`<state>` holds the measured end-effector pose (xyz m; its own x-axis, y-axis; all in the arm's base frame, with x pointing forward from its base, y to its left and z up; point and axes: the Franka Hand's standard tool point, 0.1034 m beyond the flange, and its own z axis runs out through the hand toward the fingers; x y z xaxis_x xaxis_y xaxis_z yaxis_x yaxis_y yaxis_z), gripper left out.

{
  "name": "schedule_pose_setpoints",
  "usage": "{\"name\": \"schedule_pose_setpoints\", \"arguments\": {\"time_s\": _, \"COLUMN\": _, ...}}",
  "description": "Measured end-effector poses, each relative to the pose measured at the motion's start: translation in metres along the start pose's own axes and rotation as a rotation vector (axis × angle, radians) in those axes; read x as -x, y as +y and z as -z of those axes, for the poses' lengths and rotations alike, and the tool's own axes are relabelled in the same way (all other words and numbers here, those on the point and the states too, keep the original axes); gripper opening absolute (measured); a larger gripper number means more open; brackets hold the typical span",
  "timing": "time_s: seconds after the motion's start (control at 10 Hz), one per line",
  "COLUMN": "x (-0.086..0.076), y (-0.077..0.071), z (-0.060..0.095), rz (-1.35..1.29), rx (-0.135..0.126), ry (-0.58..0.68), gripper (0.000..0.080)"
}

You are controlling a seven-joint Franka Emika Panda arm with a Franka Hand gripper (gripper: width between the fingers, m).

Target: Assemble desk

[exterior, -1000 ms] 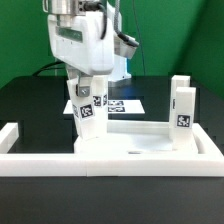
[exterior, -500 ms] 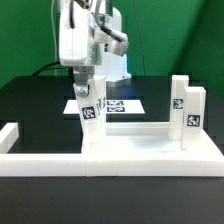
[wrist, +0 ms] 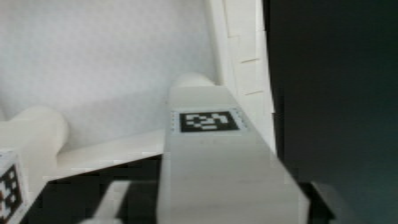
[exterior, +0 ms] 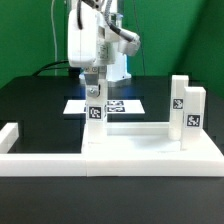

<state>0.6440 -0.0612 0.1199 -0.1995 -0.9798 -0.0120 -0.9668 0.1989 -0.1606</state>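
Four legs (exterior: 94, 122) upright on desk top (exterior: 150, 150), jaws gripping one

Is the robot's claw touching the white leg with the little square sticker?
Touching. In the exterior view the gripper clamps the leg at its top, no gap.

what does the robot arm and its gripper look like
The arm has a boxy white and pale grey shell with silver metal fittings at the top and dark cables along its side. The gripper below is grey. No markings are readable on either.
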Motion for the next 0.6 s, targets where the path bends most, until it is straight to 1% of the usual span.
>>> {"name": "schedule_pose_setpoints", "arguments": {"time_s": 0.1, "x": -0.0001, "y": 0.0002, "z": -0.0005, "rz": 0.024, "rx": 0.001, "ry": 0.000, "gripper": 0.0472}}
{"name": "schedule_pose_setpoints", "arguments": {"time_s": 0.2, "x": 0.0007, "y": 0.0002, "z": -0.0005, "rz": 0.027, "rx": 0.001, "ry": 0.001, "gripper": 0.0588}}
{"name": "schedule_pose_setpoints", "arguments": {"time_s": 0.3, "x": 0.0043, "y": 0.0015, "z": 0.0020, "rz": 0.238, "rx": 0.043, "ry": 0.018, "gripper": 0.0588}}
{"name": "schedule_pose_setpoints", "arguments": {"time_s": 0.4, "x": 0.0068, "y": 0.0011, "z": 0.0039, "rz": 0.363, "rx": 0.053, "ry": 0.012, "gripper": 0.0640}}
{"name": "schedule_pose_setpoints", "arguments": {"time_s": 0.6, "x": 0.0039, "y": 0.0012, "z": 0.0021, "rz": 0.483, "rx": 0.052, "ry": 0.014, "gripper": 0.0647}}
